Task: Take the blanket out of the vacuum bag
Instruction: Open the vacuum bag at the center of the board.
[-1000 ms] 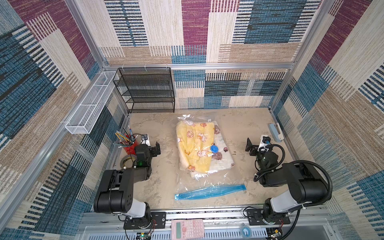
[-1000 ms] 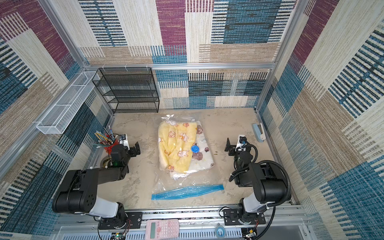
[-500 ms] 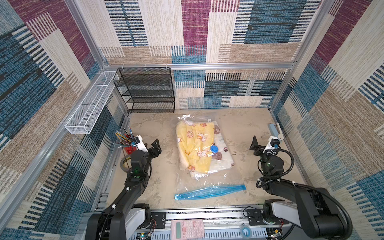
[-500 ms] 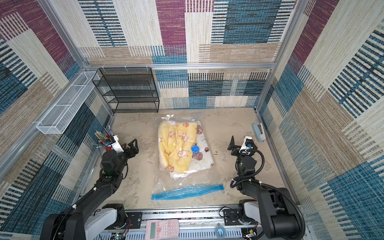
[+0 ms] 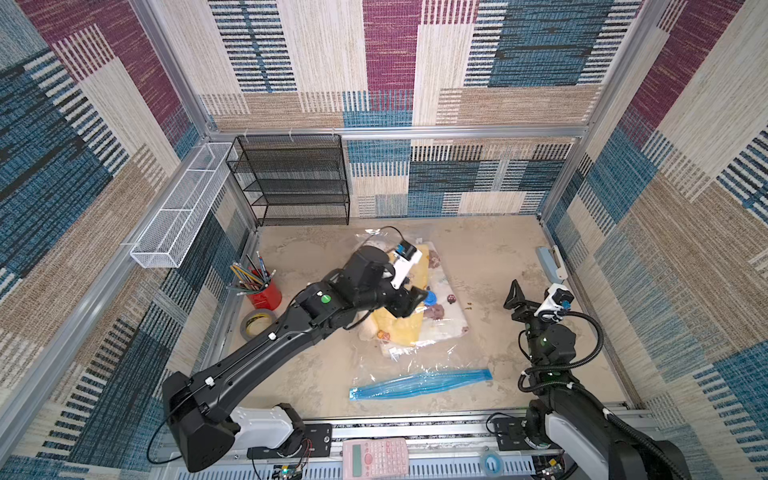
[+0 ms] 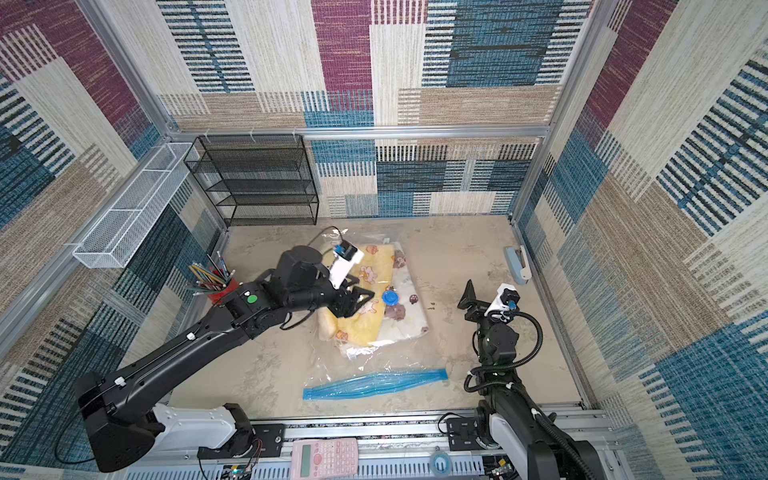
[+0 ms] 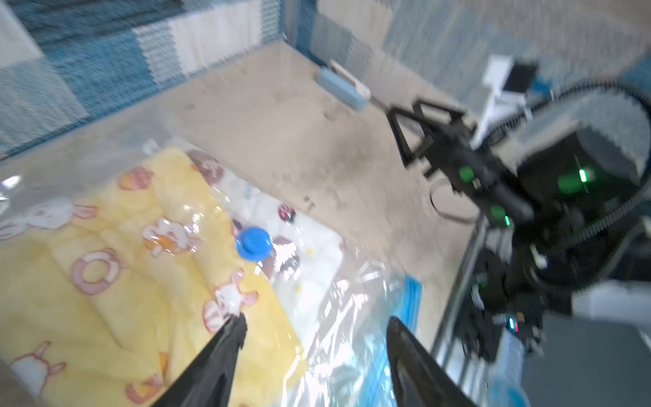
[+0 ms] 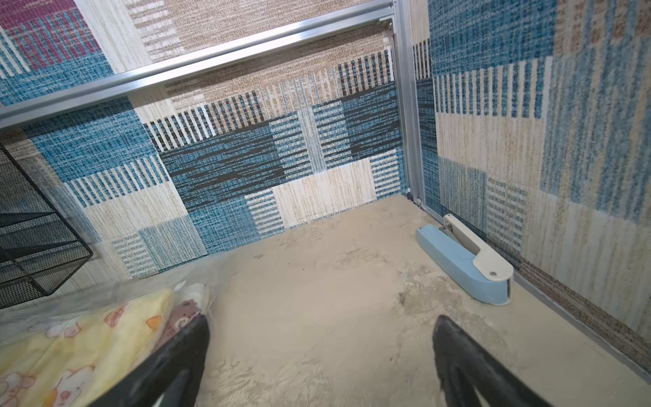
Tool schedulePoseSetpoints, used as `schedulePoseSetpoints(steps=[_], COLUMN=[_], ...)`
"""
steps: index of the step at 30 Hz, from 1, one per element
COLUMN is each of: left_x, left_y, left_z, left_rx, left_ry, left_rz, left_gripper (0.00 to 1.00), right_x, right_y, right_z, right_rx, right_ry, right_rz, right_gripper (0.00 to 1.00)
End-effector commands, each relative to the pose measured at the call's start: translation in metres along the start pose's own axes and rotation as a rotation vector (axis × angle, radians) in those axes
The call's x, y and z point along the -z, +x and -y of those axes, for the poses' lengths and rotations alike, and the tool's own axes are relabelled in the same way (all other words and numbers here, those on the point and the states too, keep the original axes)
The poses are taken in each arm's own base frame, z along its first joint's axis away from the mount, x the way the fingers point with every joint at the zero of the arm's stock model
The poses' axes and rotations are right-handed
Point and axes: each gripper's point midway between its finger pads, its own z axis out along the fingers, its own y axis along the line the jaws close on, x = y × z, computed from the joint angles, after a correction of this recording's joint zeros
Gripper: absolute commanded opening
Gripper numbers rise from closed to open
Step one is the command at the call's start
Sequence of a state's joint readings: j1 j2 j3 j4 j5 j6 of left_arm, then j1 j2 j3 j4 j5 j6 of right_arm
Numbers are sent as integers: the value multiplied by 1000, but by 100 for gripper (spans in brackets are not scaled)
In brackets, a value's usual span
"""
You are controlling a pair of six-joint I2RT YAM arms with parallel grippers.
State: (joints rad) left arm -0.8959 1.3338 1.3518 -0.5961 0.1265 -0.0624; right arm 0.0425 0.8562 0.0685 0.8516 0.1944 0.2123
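The beige table (image 5: pixel 498 266) carries the vacuum bag (image 5: pixel 415 365) under the left fingers (image 7: pixel 218 359), a blue stapler (image 8: pixel 458 262) beyond the right fingers (image 8: pixel 465 359), also a pencil cup (image 5: pixel 266 294), tape roll (image 5: pixel 257 324) and mesh rack (image 5: pixel 299 183).

One vacuum bag (image 5: pixel 415 361), one blanket (image 5: pixel 397 330), one stapler (image 5: pixel 547 262), one calculator (image 5: pixel 376 457).

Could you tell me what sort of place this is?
Probably a robot test cell, not a home: left arm and right arm mounted on a metal rail, patterned panel walls in an aluminium frame.
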Motion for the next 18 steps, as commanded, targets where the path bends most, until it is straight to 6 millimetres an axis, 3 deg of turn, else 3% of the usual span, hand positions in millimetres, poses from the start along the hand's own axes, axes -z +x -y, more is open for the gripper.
schedulePoseSetpoints(steps=[1, 6, 12, 18], left_x=[11, 2, -31, -58], left_y=[88, 126, 181, 199], left_z=[8, 41, 84, 78], left_rx=[-250, -452, -631, -745], left_ry=[-71, -71, -44, -167], left_rz=[-418, -558, -730, -784], left_gripper=[70, 88, 88, 85], right_x=[-1, 1, 1, 1], right_y=[-3, 1, 7, 8], right_z=[4, 13, 20, 21], right_rx=[-17, -13, -11, -14], right_ry=[27, 68, 105, 114], right_rz=[9, 11, -6, -4], right_gripper=[99, 99, 99, 99])
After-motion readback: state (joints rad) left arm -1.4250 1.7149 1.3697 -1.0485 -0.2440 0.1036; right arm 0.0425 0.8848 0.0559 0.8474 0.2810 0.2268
